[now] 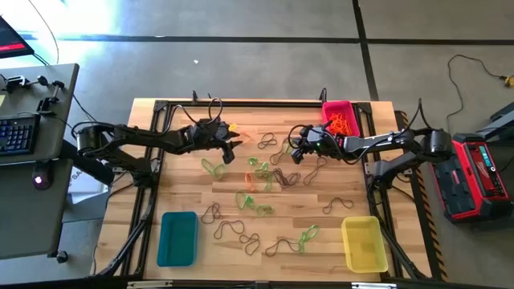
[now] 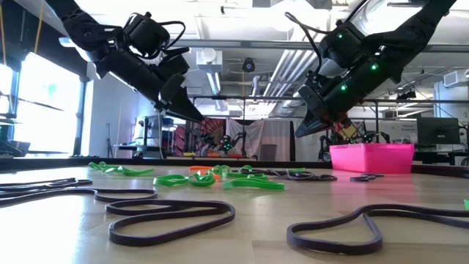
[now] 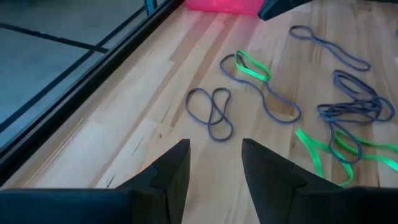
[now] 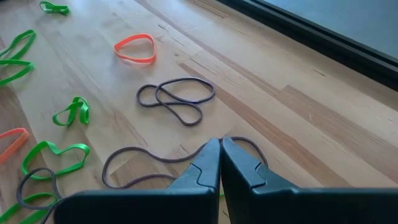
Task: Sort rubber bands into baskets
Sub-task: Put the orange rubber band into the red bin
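Across the wooden table (image 1: 185,181), between and in front of the two grippers, lie the rubber bands (image 1: 261,189): thin floppy loops in bright green, orange and dark brown, several twisted into figure-eights or overlapping one another. The pink basket (image 1: 328,107) sits just beyond the right gripper (image 1: 294,148) and holds a heap of orange bands (image 1: 344,124). The teal basket (image 1: 177,238) and the yellow basket (image 1: 363,242) stand at the near edge, well apart from both grippers.

The left gripper (image 3: 214,163) is released, its fingers parted with nothing between them, above bare wood near a dark figure-eight band (image 3: 211,112). The right gripper is clenched, fingertips touching, directly over a dark band (image 4: 161,163); whether it pinches that band cannot be told.

No readable writing or labels appear. In the low view the pink basket's contents are hidden behind its wall.
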Controlling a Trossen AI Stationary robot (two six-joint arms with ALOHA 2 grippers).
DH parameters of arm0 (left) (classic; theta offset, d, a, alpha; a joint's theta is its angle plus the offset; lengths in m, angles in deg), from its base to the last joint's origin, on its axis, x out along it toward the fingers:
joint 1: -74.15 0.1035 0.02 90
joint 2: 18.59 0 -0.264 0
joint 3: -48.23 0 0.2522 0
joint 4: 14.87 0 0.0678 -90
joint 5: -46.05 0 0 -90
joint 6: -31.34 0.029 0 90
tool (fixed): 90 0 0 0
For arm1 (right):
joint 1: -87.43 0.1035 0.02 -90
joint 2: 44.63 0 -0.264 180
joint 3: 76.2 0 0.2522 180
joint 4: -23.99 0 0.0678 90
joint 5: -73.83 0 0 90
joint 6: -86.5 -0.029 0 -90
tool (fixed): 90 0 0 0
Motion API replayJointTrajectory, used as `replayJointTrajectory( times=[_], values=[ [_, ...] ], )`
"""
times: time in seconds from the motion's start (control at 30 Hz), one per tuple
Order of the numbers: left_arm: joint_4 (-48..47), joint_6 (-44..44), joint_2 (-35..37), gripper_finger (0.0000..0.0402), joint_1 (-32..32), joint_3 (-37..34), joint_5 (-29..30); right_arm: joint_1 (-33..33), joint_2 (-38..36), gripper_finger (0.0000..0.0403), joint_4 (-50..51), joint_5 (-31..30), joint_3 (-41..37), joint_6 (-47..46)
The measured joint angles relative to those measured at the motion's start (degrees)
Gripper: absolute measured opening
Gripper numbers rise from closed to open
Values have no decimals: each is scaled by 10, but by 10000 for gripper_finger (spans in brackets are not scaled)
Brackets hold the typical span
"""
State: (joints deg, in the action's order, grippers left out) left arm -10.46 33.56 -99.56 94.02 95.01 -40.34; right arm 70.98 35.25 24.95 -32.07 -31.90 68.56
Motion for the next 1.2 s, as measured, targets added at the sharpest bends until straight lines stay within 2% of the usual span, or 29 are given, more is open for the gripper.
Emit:
replayJointTrajectory(
  times=[0.2, 0.37, 0.8, 1.0, 1.2],
  values=[
    [4, 0, -2, 139, 0, 0, 0, 0, 0, 0, -16, 0, 0, 3],
    [14, -5, -32, 139, 0, 10, 0, 0, 0, 0, -39, 0, 0, 15],
    [-121, 31, -110, 139, 24, 97, 0, 0, 0, 0, -38, 0, 0, 15],
    [-114, 40, -165, 139, 43, 99, -20, 0, 0, 0, -38, 0, 0, 25],
    [-79, 41, -209, 139, 50, 99, -3, 0, 0, 0, -38, 0, 0, 25]
  ],
)
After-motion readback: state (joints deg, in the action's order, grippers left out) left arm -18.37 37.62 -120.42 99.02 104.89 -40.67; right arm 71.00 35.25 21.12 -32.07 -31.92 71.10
